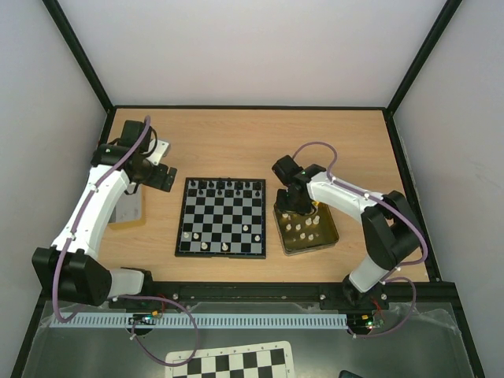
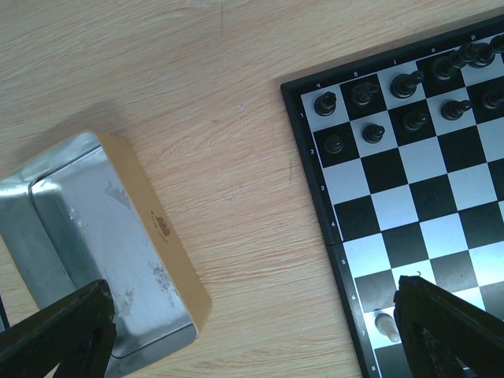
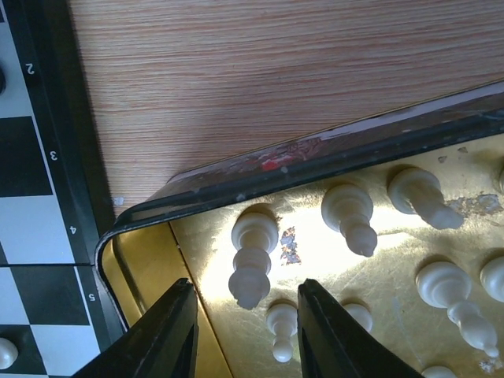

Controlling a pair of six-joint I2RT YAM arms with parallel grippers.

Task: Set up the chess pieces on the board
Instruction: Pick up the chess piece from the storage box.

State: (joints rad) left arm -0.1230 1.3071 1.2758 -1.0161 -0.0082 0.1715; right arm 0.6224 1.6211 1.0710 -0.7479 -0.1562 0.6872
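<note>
The board (image 1: 222, 216) lies mid-table, with black chess pieces (image 1: 228, 187) along its far rows and a few white ones (image 1: 206, 246) near its front edge. More white pieces (image 1: 303, 228) stand in the gold tin (image 1: 329, 236) to its right. My right gripper (image 3: 246, 295) hangs inside that tin, open. A tall white piece (image 3: 252, 256) and a small pawn (image 3: 282, 331) sit between its fingers (image 3: 157, 339), untouched. My left gripper (image 2: 252, 287) is wide open over bare wood, left of the board (image 2: 409, 181).
A silver tin lid (image 2: 87, 236) lies left of the board, under my left gripper's left finger. The board's black frame (image 3: 75, 157) runs beside the gold tin's rim (image 3: 315, 161). A printed checkered sheet (image 1: 232, 364) lies beyond the table's near rail.
</note>
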